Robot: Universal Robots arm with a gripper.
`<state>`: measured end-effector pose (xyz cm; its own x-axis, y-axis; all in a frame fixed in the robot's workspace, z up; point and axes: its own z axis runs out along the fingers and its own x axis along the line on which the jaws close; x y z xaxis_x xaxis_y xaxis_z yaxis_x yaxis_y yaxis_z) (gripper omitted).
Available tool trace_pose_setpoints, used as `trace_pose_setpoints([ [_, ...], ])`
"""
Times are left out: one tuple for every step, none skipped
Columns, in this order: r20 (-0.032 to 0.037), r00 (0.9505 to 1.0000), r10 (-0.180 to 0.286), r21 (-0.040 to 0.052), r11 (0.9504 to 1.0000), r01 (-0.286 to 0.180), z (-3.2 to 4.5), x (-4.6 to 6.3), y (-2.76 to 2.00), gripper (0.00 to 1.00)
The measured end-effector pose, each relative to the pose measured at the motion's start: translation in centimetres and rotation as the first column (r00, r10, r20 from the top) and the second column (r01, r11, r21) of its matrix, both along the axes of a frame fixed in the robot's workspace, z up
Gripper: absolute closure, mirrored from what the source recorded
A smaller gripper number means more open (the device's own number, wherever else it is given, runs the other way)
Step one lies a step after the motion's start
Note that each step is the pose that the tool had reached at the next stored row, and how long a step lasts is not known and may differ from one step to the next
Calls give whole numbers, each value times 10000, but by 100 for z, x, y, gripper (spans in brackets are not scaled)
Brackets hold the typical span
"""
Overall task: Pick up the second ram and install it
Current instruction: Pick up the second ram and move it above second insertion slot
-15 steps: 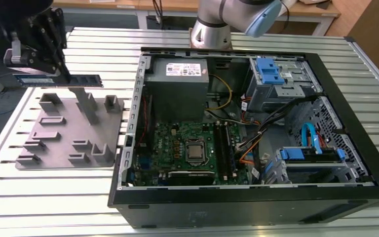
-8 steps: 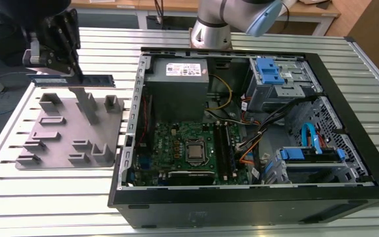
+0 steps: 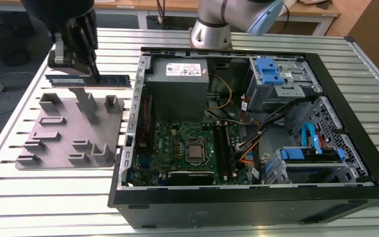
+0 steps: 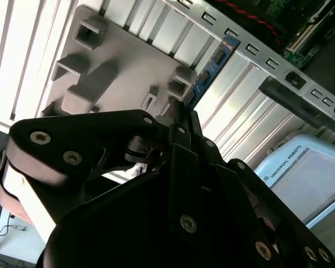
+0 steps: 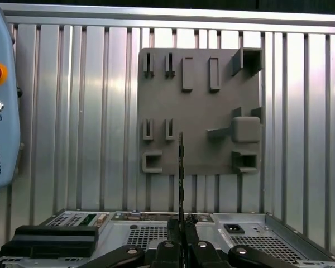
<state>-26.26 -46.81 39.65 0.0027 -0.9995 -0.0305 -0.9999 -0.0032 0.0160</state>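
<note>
While gripper (image 3: 89, 75) clamps it, second ram (image 3: 114, 80) hangs (near fixture (image 3: 57, 133))

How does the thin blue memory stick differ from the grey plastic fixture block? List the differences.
The thin blue memory stick is a narrow dark strip; the grey plastic fixture block is a broad pale slab with upright posts. The stick stands on edge, clamped in the gripper; the block lies flat on the slatted metal table.

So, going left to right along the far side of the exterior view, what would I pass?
Black pincer clamped on the long dark-blue memory stick → grey metal power supply box with a white label → blue plastic drive bracket.
</note>
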Motion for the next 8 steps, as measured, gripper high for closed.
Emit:
trace_pose_setpoints([
  [-1,10000,0,1,10000,0,0,35,0,86],
  [-1,10000,0,1,10000,0,-1,68,0,86],
  [-2,10000,0,1,10000,0,-1,102,0,86],
  [-3,10000,1,1,10000,-1,-1,137,0,86],
  [-3,10000,0,1,10000,0,-1,169,0,86],
  [-4,10000,0,1,10000,0,-1,200,0,86],
  [-5,10000,0,1,10000,0,-1,231,0,86],
  [-6,10000,0,1,10000,0,0,261,0,86],
])
